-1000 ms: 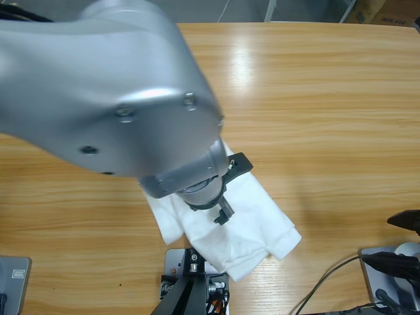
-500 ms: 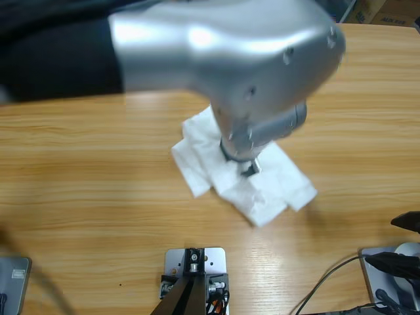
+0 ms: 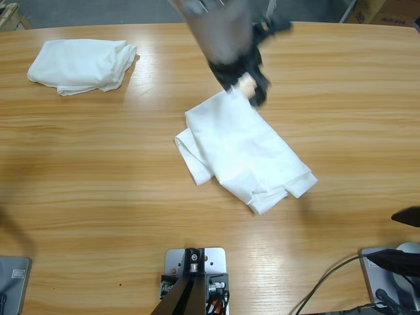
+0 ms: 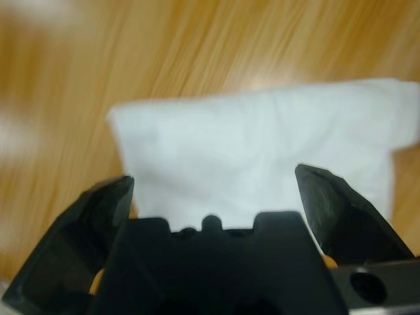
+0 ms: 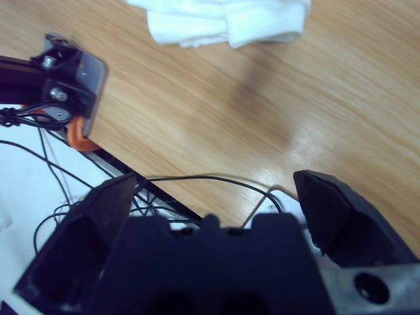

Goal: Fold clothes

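Since a moment ago the left arm has swung up and away toward the far edge of the table [image 3: 341,98], and its bulk no longer covers the cloth. The left gripper [image 3: 246,85] now hangs over the far corner of the folded T-shirt [image 3: 243,147], its jaws spread wide with nothing between them; whether it touches the cloth cannot be told. In the left wrist view the same white shirt [image 4: 262,151] lies flat on the wood just beyond the open jaws. The shirt sits near the table's middle, folded into a rough slanted rectangle. A second T-shirt [image 3: 82,63] lies bunched at the far left corner, well apart. The right gripper [image 5: 213,197] is also spread and empty, near the table's edge, with the shirt's hem [image 5: 223,20] beyond it.
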